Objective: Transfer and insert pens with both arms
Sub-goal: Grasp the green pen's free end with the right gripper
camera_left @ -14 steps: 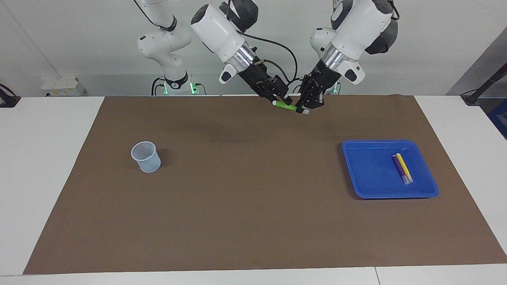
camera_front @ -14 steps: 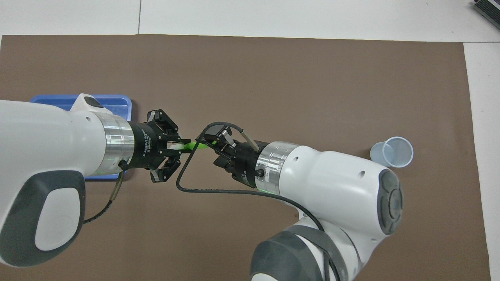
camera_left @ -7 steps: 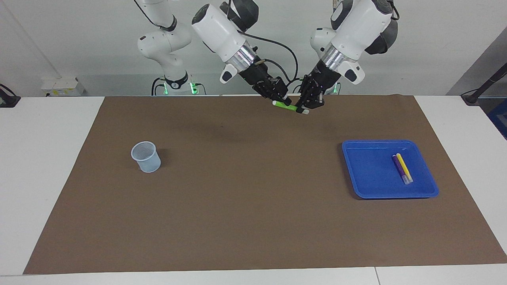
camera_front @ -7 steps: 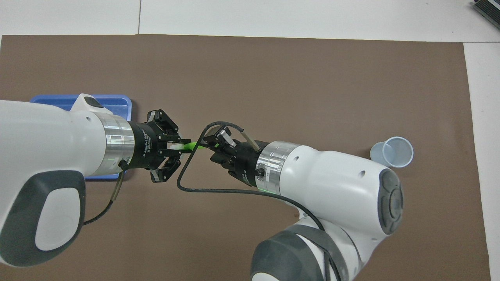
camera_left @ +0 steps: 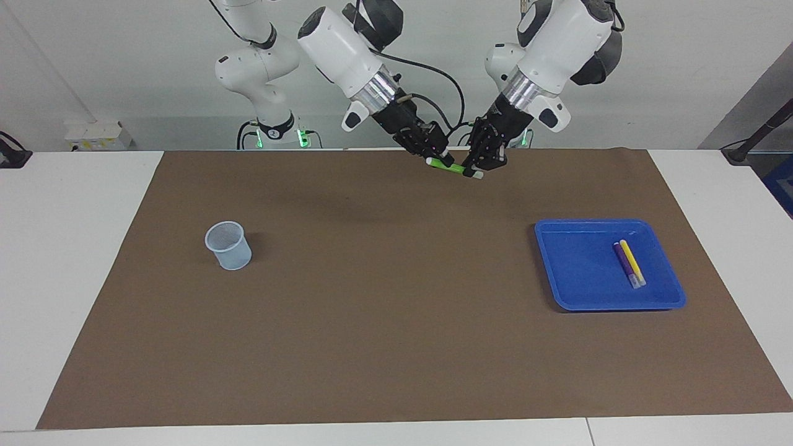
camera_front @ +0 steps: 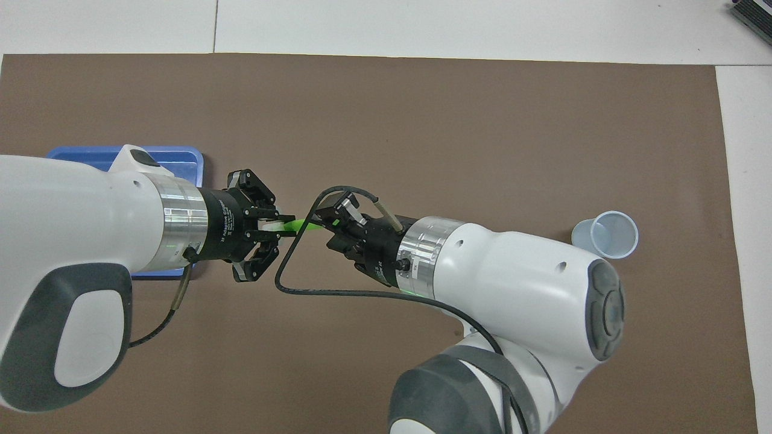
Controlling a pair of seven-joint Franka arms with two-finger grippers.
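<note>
Aloft, left hand (camera_left: 474, 168) clamps green pen (camera_left: 451, 166); right hand (camera_left: 441, 156) closes on its free end, over brown mat (camera_left: 384, 297)

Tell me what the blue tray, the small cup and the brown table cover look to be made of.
Blue tray: probably moulded plastic, glossy; its raised rim catches light.
Small cup: likely thin plastic, pale and see-through, with a fine mesh or ribbed look on its wall.
Brown table cover: matte sheet, perhaps paper or felt; flat, without shine, edges cut straight. Which of the two cannot be told.
</note>
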